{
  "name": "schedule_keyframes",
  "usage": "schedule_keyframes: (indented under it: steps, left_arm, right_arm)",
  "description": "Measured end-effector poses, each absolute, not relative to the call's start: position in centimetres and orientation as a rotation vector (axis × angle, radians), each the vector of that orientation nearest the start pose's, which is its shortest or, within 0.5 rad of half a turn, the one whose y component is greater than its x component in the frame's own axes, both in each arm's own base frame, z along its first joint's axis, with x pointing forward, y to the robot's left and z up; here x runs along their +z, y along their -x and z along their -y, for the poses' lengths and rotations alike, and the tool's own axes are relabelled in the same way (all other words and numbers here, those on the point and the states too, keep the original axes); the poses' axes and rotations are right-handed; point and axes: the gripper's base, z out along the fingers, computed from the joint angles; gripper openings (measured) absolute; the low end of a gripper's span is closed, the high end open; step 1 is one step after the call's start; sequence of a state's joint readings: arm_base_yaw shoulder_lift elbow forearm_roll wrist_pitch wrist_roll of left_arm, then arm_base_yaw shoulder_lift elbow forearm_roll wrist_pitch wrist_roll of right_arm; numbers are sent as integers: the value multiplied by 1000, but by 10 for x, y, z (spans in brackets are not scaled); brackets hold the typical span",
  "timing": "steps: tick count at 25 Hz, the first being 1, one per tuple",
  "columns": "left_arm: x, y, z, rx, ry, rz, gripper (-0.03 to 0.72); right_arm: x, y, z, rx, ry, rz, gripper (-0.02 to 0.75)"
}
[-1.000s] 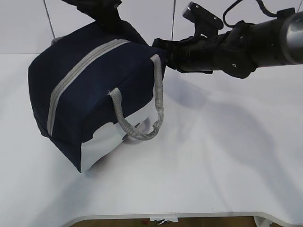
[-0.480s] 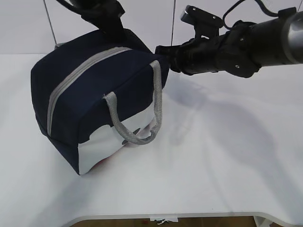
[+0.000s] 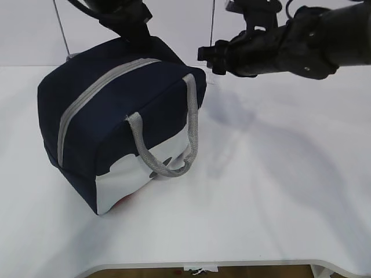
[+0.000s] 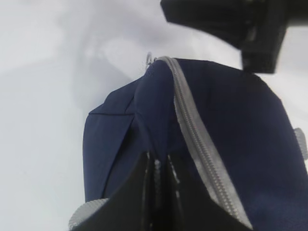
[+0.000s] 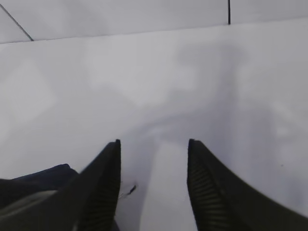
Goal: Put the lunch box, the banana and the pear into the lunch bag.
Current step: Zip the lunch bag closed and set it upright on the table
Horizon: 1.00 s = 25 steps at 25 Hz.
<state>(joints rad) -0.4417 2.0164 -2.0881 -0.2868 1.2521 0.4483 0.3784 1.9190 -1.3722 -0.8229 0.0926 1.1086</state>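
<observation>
The navy lunch bag [image 3: 116, 110] stands on the white table [image 3: 272, 191], its grey zipper [image 3: 93, 95] shut along the top. Its grey handle [image 3: 191, 121] hangs over the white lower panel. My left gripper [image 3: 136, 35] is at the bag's far top end, shut on a fold of navy fabric [image 4: 144, 125]. The left gripper [image 4: 158, 161] also shows in the left wrist view, with the ring pull [image 4: 150, 58] at the zipper's far end. My right gripper [image 3: 208, 58] is open and empty, just right of the bag's top corner and apart from it. The lunch box, banana and pear are out of view.
The right wrist view shows the open right gripper [image 5: 154, 142] over bare white table, with a corner of the bag [image 5: 43, 175] at lower left. A white wall stands behind the table. The table's front edge [image 3: 232, 263] runs along the bottom of the exterior view.
My right gripper has lifted up and away from the bag's right top corner. The bag has shifted slightly and settled; my left gripper stays at its far top end.
</observation>
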Motion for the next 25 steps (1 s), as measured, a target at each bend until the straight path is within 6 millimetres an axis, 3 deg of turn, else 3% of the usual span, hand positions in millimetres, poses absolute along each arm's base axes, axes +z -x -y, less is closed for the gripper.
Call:
schedule_keyframes:
  steps: [7, 11, 15, 21, 23, 24, 25]
  left_arm:
    - [345, -389, 211, -389, -1108, -2396, 17]
    - [345, -389, 211, -384, -1109, -2396, 17]
    - [345, -389, 210, -392, -1054, -2427, 17]
    - [343, -394, 202, -302, -865, -2524, 41]
    - [343, -394, 202, -300, -850, -2530, 87]
    - [343, -394, 202, -301, -845, -2532, 150]
    - [343, -394, 202, -303, -839, -2535, 150]
  right_arm:
    - [276, -403, -136, 25, 151, -2077, 363]
    - [284, -392, -126, -214, 217, -2130, 363]
    - [288, -376, -129, -402, 276, -2197, 363]
    - [291, -353, -131, -479, 277, -2358, 363]
    - [294, -346, -129, -473, 263, -2410, 363]
    - [296, -343, -128, -473, 258, -2441, 363]
    - [298, -340, -127, -476, 254, -2463, 363]
